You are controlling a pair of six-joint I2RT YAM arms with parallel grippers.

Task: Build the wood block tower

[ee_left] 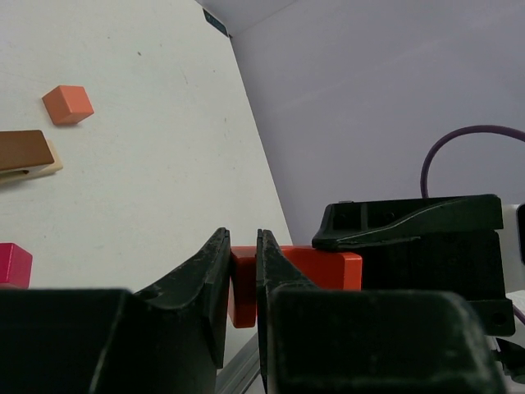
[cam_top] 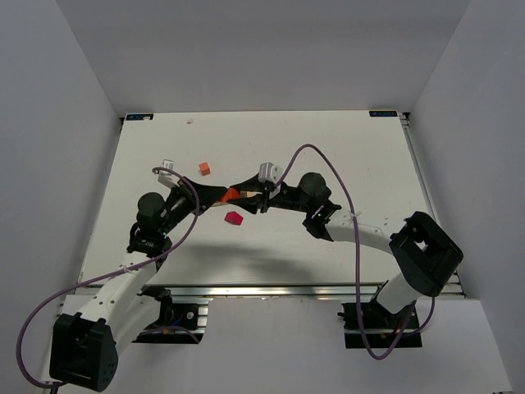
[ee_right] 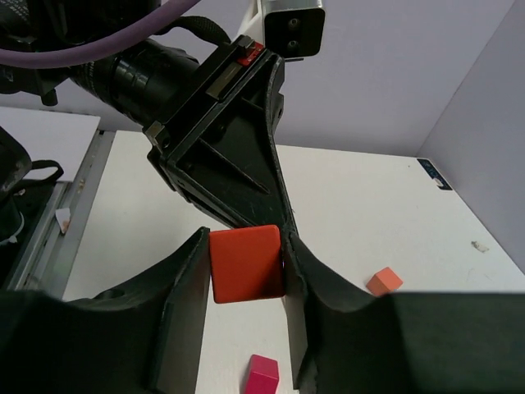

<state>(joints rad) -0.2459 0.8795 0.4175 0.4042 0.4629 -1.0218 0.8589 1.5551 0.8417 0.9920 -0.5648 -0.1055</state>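
A flat red-orange block [cam_top: 232, 194] hangs above the table between both grippers. My left gripper [ee_left: 244, 267] is shut on its thin edge. My right gripper [ee_right: 244, 275] is shut across the block's [ee_right: 246, 263] width from the other side. In the top view the left gripper [cam_top: 221, 195] and the right gripper [cam_top: 246, 198] meet tip to tip. A brown block lying on a pale tan block [ee_left: 25, 153] sits on the table in the left wrist view. It is mostly hidden under the grippers from above. No taller stack shows.
A small orange cube [cam_top: 204, 168] lies behind the grippers and also shows in the wrist views [ee_left: 67, 104] [ee_right: 384, 281]. A magenta block [cam_top: 235, 217] lies just in front of them [ee_right: 264, 376]. The purple cable [cam_top: 328, 164] loops over the right arm.
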